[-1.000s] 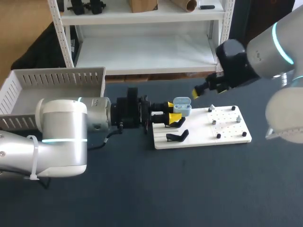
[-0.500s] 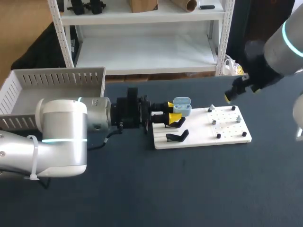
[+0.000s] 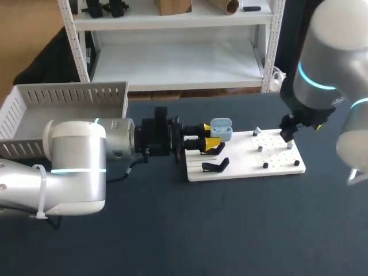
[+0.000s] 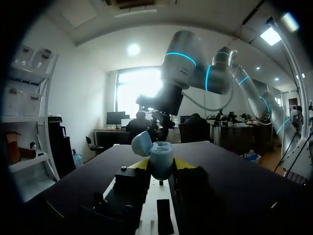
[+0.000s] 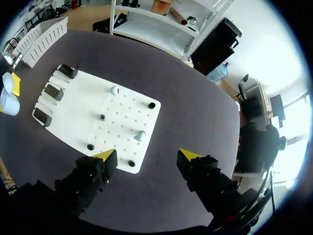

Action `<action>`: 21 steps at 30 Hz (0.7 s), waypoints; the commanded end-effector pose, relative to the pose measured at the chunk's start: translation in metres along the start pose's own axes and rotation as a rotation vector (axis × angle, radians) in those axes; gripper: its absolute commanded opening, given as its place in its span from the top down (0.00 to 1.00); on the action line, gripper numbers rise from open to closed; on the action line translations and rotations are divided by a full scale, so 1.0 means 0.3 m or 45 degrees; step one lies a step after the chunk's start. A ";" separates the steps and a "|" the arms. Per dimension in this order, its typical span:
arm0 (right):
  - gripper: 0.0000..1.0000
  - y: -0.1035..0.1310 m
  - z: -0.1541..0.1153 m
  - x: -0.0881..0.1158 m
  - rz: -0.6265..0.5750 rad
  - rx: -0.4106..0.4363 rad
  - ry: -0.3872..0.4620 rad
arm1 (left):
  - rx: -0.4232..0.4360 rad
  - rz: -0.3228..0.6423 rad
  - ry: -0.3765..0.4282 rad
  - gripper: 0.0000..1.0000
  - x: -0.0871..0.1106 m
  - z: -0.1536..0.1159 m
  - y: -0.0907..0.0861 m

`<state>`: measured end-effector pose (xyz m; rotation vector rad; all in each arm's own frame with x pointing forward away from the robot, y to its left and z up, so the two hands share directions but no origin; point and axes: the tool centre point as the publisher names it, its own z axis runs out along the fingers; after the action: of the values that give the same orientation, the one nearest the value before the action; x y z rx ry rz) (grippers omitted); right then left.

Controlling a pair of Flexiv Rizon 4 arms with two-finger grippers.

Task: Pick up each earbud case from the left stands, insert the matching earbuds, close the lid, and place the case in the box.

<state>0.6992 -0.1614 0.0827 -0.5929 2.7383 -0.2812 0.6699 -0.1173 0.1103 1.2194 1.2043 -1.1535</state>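
Left pincer clamps case (contact clear at wrist).

Head view is evenly lit from overhead with no harsh shadows, and the white board pops against the dark tabletop. Left wrist view is backlit by a glaring window dead ahead. The left hand goes murky, though the earbud case it grips stays pale. Right wrist view is bright, with blown-out glare off to one side.
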 end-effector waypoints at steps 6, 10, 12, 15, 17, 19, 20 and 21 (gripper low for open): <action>0.23 0.030 0.070 -0.019 -0.013 0.068 0.086 | -0.003 0.002 -0.004 1.00 0.003 0.001 -0.001; 0.29 0.041 0.092 -0.020 -0.018 0.069 0.112 | -0.003 0.002 -0.004 1.00 0.003 0.001 -0.001; 0.31 0.045 0.099 -0.022 -0.018 0.068 0.120 | -0.003 0.002 -0.004 1.00 0.003 0.001 -0.001; 0.37 0.051 0.107 -0.027 -0.010 0.066 0.134 | -0.003 0.002 -0.004 1.00 0.003 0.001 -0.001; 0.45 0.054 0.113 -0.029 0.000 0.065 0.142 | -0.003 0.002 -0.004 1.00 0.003 0.001 -0.001; 0.50 0.055 0.120 -0.031 0.008 0.068 0.146 | -0.003 0.002 -0.004 1.00 0.003 0.001 -0.001; 0.51 0.055 0.124 -0.031 0.012 0.068 0.150 | -0.003 0.002 -0.004 1.00 0.003 0.001 -0.001; 0.51 0.056 0.130 -0.031 0.017 0.068 0.153 | -0.003 0.002 -0.004 1.00 0.003 0.001 -0.001</action>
<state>0.7106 -0.1502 0.0484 -0.5673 2.8322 -0.3892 0.6698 -0.1173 0.1104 1.2194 1.2042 -1.1535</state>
